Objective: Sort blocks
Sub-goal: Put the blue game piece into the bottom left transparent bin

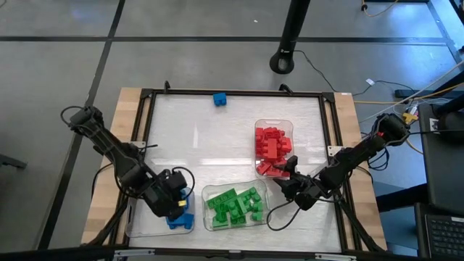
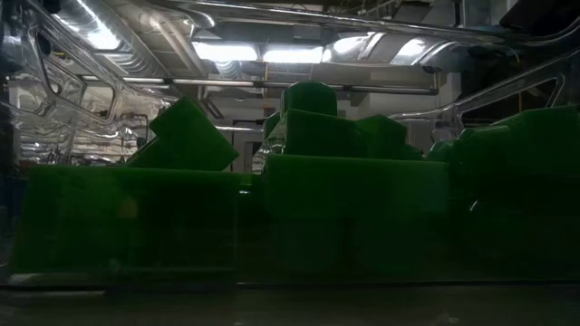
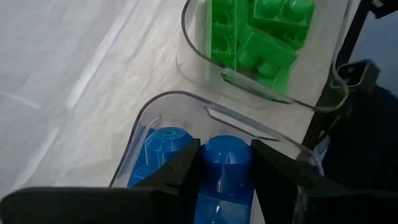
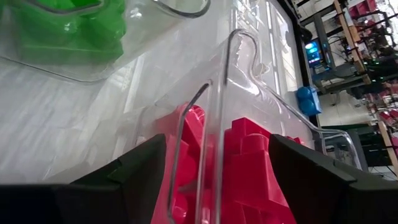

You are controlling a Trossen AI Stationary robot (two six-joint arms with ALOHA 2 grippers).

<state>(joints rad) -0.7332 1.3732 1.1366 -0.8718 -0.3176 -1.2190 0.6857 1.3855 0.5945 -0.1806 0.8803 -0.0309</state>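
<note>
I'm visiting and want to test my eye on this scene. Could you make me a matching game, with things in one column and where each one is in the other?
Things:
1. red blocks
2. green blocks
3. lone blue block
4. left hand

Places:
A. loose on the table by its far edge
B. over the tray at the near left corner, closed on a blue block
C. in the tray on the right side
D. in the middle tray at the near edge

Pairs: 1-C, 2-D, 3-A, 4-B
</note>
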